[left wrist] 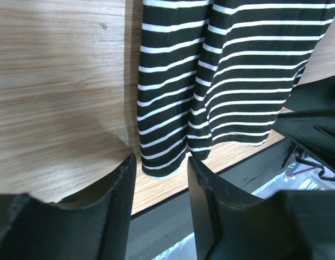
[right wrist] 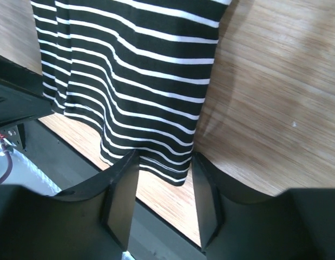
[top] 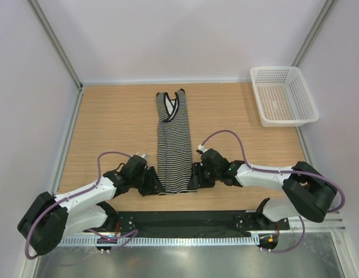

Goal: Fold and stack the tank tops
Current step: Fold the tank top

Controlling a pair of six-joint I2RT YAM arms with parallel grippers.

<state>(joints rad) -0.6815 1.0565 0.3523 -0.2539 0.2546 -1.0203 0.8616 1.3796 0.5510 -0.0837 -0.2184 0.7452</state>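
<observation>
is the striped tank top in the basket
No, the tank top lies stretched out on the wooden table, well to the left of the white basket in the top view.

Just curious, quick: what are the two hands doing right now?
Left gripper: open, straddling a hem corner of the top.
Right gripper: open, straddling the other corner.

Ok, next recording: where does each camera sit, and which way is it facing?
Top external: above and behind the arms, looking down on the table; both arms, tank top, basket.
Left wrist: on the left arm, facing past the left gripper, jaws apart, at the top's hem.
Right wrist: on the right arm, past the right gripper, jaws apart, at the other hem corner.
Shared: all three show the striped tank top's hem.
</observation>
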